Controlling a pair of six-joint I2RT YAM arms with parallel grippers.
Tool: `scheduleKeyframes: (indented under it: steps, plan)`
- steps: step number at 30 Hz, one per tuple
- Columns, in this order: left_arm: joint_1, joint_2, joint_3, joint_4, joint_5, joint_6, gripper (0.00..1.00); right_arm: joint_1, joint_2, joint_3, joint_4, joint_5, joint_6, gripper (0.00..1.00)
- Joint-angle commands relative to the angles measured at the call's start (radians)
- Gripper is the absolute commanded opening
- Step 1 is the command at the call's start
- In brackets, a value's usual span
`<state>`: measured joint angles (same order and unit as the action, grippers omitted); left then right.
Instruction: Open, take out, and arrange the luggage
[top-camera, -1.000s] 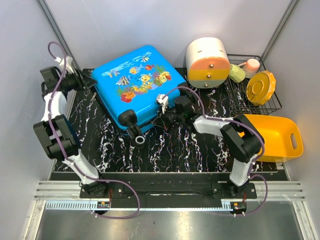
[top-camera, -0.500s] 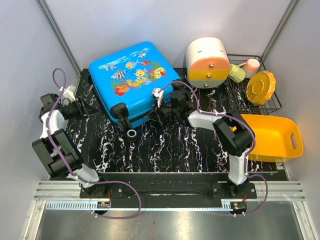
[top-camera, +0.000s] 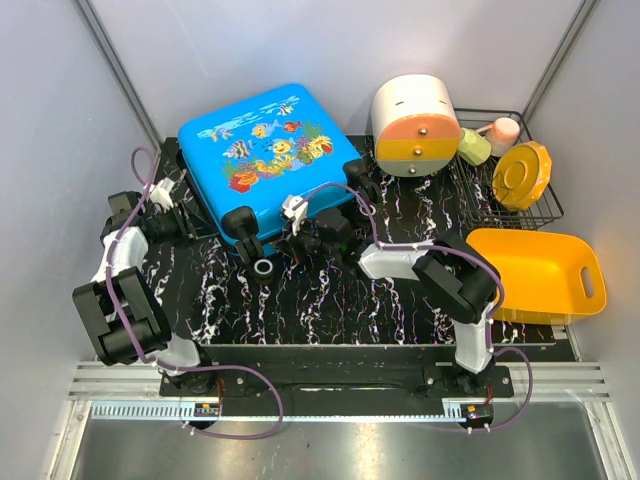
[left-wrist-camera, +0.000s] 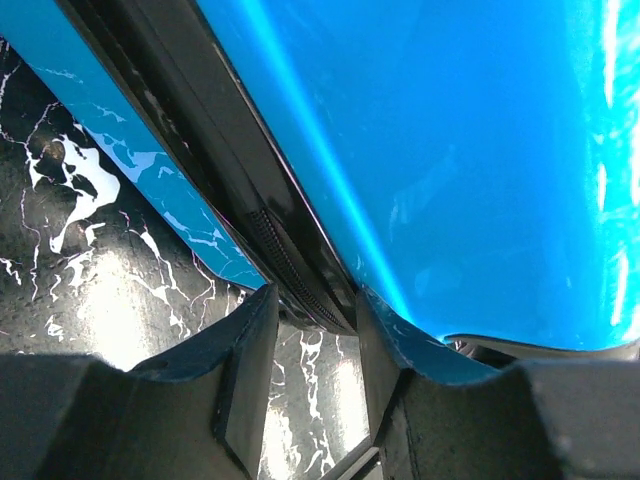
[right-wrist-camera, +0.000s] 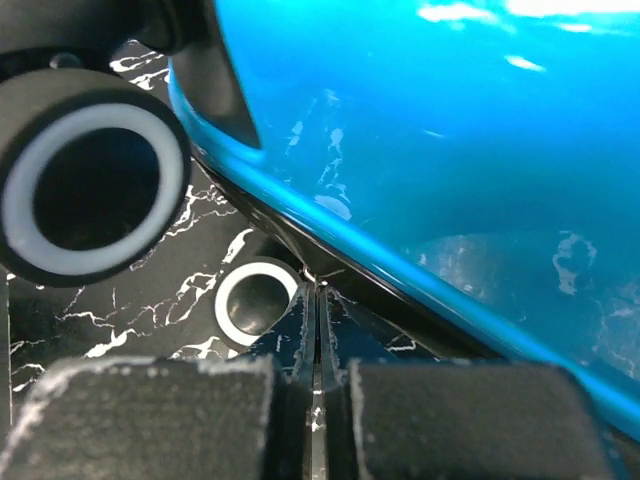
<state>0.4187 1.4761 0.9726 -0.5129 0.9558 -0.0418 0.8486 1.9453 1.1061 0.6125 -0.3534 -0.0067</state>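
Observation:
The luggage (top-camera: 265, 155) is a bright-blue fish-print suitcase lying flat and closed at the back left of the table. My left gripper (top-camera: 187, 218) is at its left near corner. In the left wrist view the gripper (left-wrist-camera: 312, 312) is open, and its fingertips (left-wrist-camera: 250, 330) straddle the black zipper seam (left-wrist-camera: 290, 265). My right gripper (top-camera: 300, 236) is at the near edge beside the black wheels (top-camera: 262, 268). In the right wrist view the gripper (right-wrist-camera: 318, 292) is shut, pinching a small metal zipper pull (right-wrist-camera: 316, 276) under the blue shell (right-wrist-camera: 450, 150).
A white-and-orange round drawer box (top-camera: 415, 125) stands right of the suitcase. A wire basket (top-camera: 480, 190) at the back right holds an orange lid (top-camera: 522, 175) and cups. A yellow basin (top-camera: 540, 272) sits at the right edge. Grey walls enclose the table.
My right gripper has slid left along the suitcase's near edge towards the wheels. The suitcase shifted a little back and left. My left gripper came down to the suitcase's left near corner.

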Motion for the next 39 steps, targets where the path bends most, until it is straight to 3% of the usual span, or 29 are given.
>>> scheduleKeyframes:
  steps: [1, 3, 4, 6, 10, 11, 16, 22, 28, 39]
  plan:
    - [-0.029, 0.001, 0.006, 0.129, -0.028, -0.116, 0.41, 0.038, -0.023, 0.02, 0.171, 0.048, 0.037, 0.07]
    - [-0.029, 0.013, 0.032, 0.125, -0.049, -0.127, 0.41, 0.037, -0.055, 0.023, 0.123, 0.045, 0.042, 0.24]
    - [-0.018, 0.018, 0.04, 0.123, -0.054, -0.128, 0.41, 0.035, -0.077, 0.018, 0.068, 0.048, 0.012, 0.4]
    - [-0.006, 0.018, 0.052, 0.117, -0.057, -0.135, 0.43, 0.002, -0.164, -0.017, 0.001, 0.031, -0.028, 0.53]
    - [0.031, 0.006, 0.058, 0.096, -0.068, -0.144, 0.48, -0.1, -0.316, -0.022, -0.375, -0.028, -0.077, 0.65]
    - [0.034, 0.0, 0.057, 0.088, -0.069, -0.144, 0.49, -0.117, -0.344, -0.002, -0.442, -0.036, -0.087, 0.73]
    - [0.034, -0.072, 0.012, 0.068, -0.089, -0.165, 0.65, -0.203, -0.476, 0.11, -0.806, 0.016, -0.165, 0.91]
    - [0.032, -0.123, -0.018, 0.01, -0.107, -0.168, 0.75, -0.324, -0.358, 0.368, -1.15, 0.243, -0.223, 1.0]
    - [0.032, -0.191, -0.061, -0.022, -0.123, -0.187, 0.81, -0.398, -0.237, 0.488, -1.275, 0.343, -0.295, 1.0]
    - [0.02, -0.183, -0.081, -0.02, -0.129, -0.197, 0.82, -0.437, -0.031, 0.65, -1.294, 0.088, -0.329, 1.0]
